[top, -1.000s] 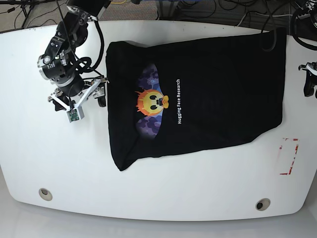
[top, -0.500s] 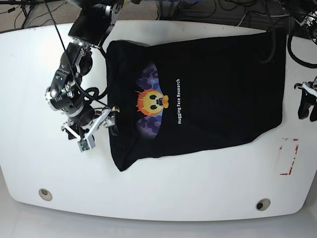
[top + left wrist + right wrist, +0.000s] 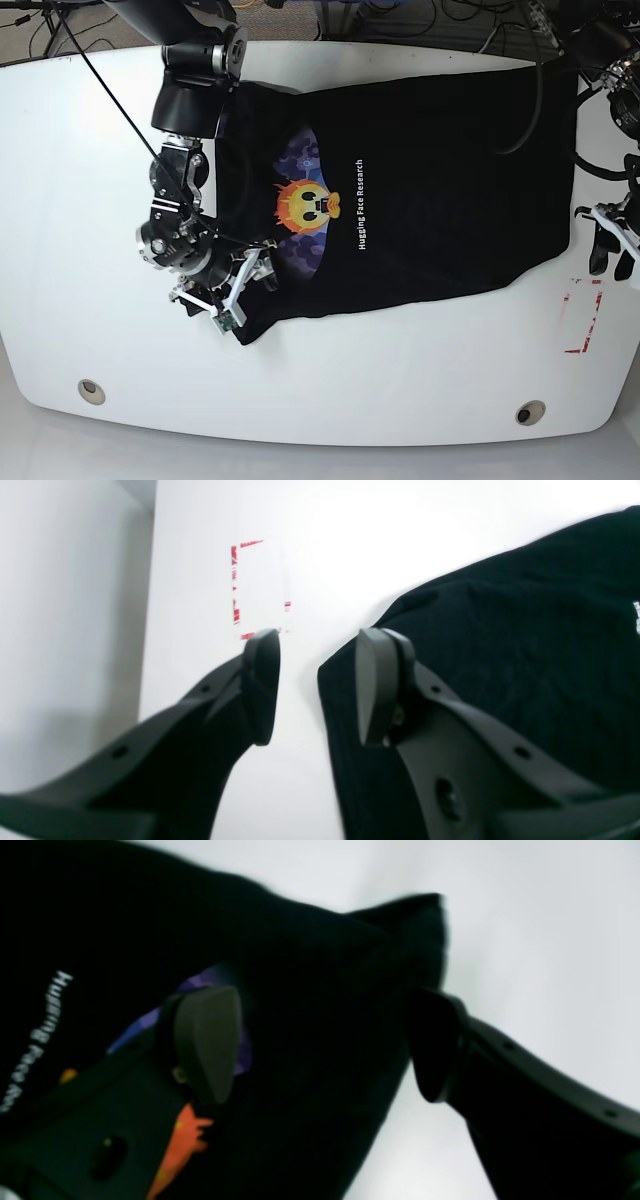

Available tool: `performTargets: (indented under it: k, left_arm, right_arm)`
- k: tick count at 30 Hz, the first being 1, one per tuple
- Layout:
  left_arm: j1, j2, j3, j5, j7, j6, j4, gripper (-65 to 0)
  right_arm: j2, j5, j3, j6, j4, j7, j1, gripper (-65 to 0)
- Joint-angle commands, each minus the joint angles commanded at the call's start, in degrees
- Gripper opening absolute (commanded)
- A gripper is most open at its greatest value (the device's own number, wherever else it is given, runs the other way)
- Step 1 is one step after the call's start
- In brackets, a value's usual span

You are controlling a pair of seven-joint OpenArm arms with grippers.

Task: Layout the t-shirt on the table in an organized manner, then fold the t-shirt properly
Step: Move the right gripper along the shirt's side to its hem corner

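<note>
So, risks first. On the left of the base view my right hand (image 3: 243, 283) is hanging over the lower corner of the t-shirt (image 3: 420, 180), jaws spread wide, one finger above the purple print and the other out past the cloth edge. If I close from here I reckon I'd pinch more than one layer, or just graze the hem and drag the whole shirt crooked when I pull. That corner already looks a bit bunched, so a sloppy grab could make the fold lopsided.

The shirt itself sits mid-desk (image 3: 60, 150), black, print side up with an orange-yellow face graphic and white lettering, edges uneven and the far side slanting, so it doesn't look properly squared to me.

Over on the right my left hand (image 3: 612, 246) is also released, jaws apart, just beside the shirt's side edge near the red tape marks (image 3: 583, 315). If it comes down off the edge it'll grab nothing.
</note>
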Motion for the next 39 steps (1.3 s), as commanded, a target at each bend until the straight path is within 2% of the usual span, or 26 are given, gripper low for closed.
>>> performTargets:
  k: [3, 11, 22, 31, 33, 35, 38, 39]
  left_arm:
    - [-2.6, 0.1, 0.1, 1.7, 0.0, -0.2, -3.0, -41.1]
    - [-6.4, 0.1, 0.1, 1.8, 0.0, -0.2, -8.8, -41.1]
    - [-6.3, 1.1, 0.4, 1.8, -0.1, -0.1, -9.8, -41.1]
    - [-6.3, 1.3, 1.6, 1.8, -0.1, 0.0, -9.8, -41.1]
    - [-6.3, 1.3, 1.6, 1.8, -0.1, 0.0, -9.8, -41.1]
    - [-6.3, 1.4, 1.6, 1.8, -0.1, 0.0, -9.8, -41.1]
    - [-6.3, 1.4, 1.6, 1.8, -0.1, 0.0, -9.8, -41.1]
    - [-6.3, 1.4, 1.6, 1.8, -0.1, 0.0, -9.8, -41.1]
  right_arm:
    - [0.0, -2.3, 0.0, 0.0, -4.7, 3.3, 1.9, -15.4]
    - [1.2, -2.8, -0.3, 0.0, -12.0, 9.7, 2.9, -15.4]
    - [1.3, -2.5, -0.1, 0.0, -15.8, 10.2, 2.7, -15.4]
    - [1.5, -2.5, 0.0, 0.0, -19.2, 14.1, 2.8, -15.7]
    - [1.5, -2.5, 0.0, 0.0, -19.3, 14.2, 2.7, -18.2]
    - [1.5, -2.5, 0.0, 0.0, -19.3, 14.2, 2.6, -24.7]
    - [1.5, -2.5, 0.1, 0.0, -19.3, 14.2, 2.6, -38.5]
    - [1.5, -2.5, 0.1, 0.0, -19.3, 14.2, 2.6, -46.5]
